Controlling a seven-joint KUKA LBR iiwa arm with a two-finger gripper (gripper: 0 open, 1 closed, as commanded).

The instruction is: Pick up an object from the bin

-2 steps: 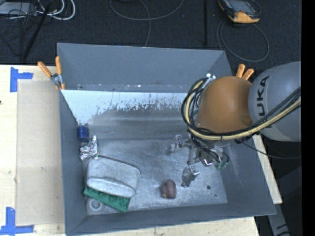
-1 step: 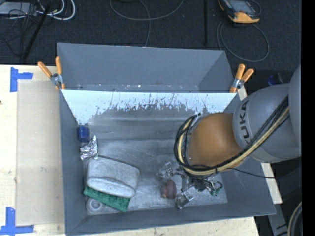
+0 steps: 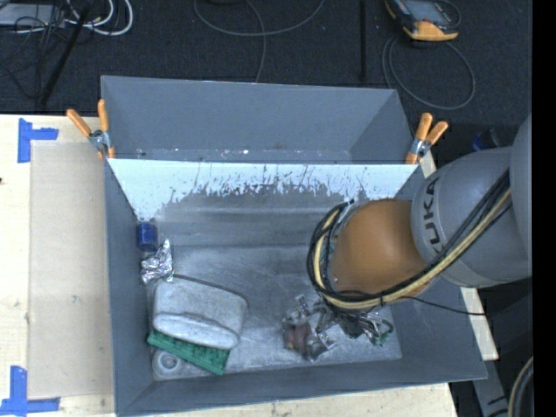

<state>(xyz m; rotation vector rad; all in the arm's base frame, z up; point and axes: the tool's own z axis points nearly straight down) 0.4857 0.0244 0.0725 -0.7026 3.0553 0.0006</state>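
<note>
A grey metal bin (image 3: 261, 120) seen from above and slightly to one side, with my arm reaching in from the right of the view. My wrist carries a rounded orange cover (image 3: 373, 246), with black and yellow cables (image 3: 320, 252) looping round its left edge. Below the cover, my end effector (image 3: 340, 327) is low in the bin's front right part, close to the floor. It is mostly hidden under the cover, so I cannot tell whether it is wide, narrow or holding anything. Just beside it, on its left and perhaps touching it, lies a small brownish tangle (image 3: 302, 335) of dark and metallic bits; its exact kind is too small to make out. That is the thing nearest my end effector. The other things lie well apart from it, along the bin's left side. A small blue cylinder (image 3: 145, 234) stands near the left wall. A crumpled piece of silver foil (image 3: 157, 264) is just in front of the cylinder. Nearer the front is a pale grey padded block (image 3: 200, 311), lying on its side. A flat green studded piece (image 3: 185, 353) lies against the block's front edge, tilted, and a small round grey thing (image 3: 167, 365) sits at the front left corner.
</note>
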